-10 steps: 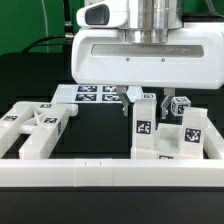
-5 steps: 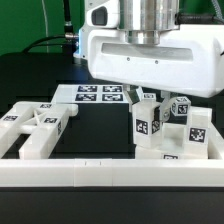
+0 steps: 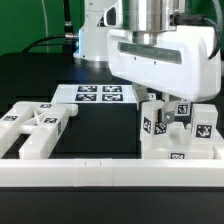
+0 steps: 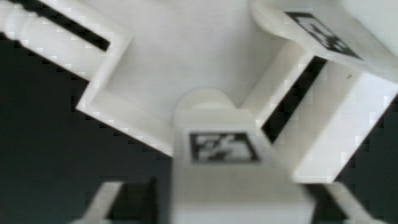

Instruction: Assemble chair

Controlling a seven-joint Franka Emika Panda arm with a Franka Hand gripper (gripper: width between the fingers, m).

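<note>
My gripper [image 3: 165, 112] hangs over the cluster of white chair pieces [image 3: 176, 150] on the exterior view's right. An upright tagged chair piece [image 3: 158, 126] stands between its fingers. In the wrist view that same piece [image 4: 222, 145] fills the middle, and the jaws are closed on it. A wide flat chair slab [image 4: 196, 55] lies beyond it. Another tagged block [image 3: 205, 125] stands just to the right.
A crossed white chair frame [image 3: 35, 125] lies at the exterior view's left. The marker board [image 3: 98, 95] lies flat at the back. A long low white rail [image 3: 110, 176] runs along the front edge. Black table shows between the two groups of parts.
The gripper has shifted to the exterior view's right and the upright piece moved with it. The jaws have stayed closed on the piece.
</note>
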